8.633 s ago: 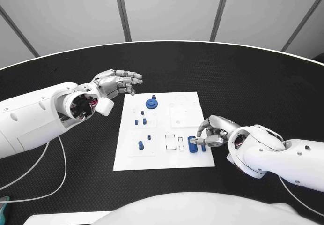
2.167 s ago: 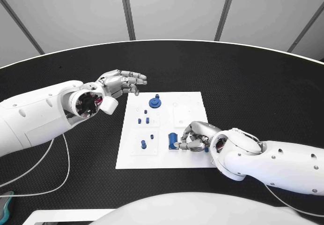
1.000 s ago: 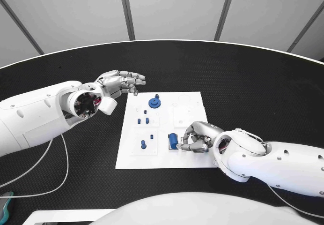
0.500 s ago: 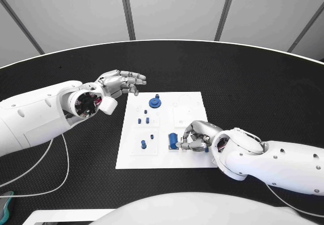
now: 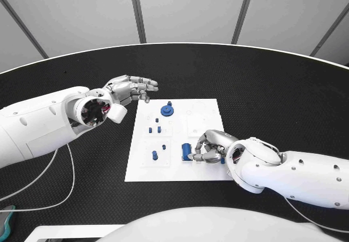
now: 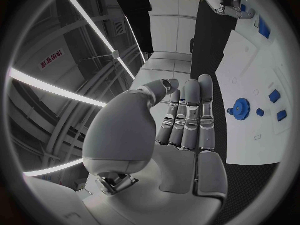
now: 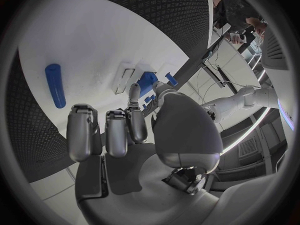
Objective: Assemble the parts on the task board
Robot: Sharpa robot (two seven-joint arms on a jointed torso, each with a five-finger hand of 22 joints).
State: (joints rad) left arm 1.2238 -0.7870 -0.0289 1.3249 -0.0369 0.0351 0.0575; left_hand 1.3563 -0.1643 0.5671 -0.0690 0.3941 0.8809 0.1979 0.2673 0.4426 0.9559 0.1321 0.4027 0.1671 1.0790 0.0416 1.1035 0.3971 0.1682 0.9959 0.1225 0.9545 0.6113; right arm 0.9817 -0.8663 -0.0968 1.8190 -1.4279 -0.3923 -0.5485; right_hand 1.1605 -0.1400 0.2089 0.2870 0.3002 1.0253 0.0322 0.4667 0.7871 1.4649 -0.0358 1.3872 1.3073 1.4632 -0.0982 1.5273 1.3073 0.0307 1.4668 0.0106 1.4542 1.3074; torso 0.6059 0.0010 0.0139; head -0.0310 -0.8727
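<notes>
At lower centre of the task board, the right robot hand touches a blue block, which needs squaring over its slot before pressing, while the left robot hand hovers empty, fingers loosely curled.

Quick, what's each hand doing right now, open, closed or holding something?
Left hand: holds nothing, fingers curled in, hovering off the white task board.
Right hand: fingers at a small blue block part on the board; whether it grips it cannot be told.
</notes>
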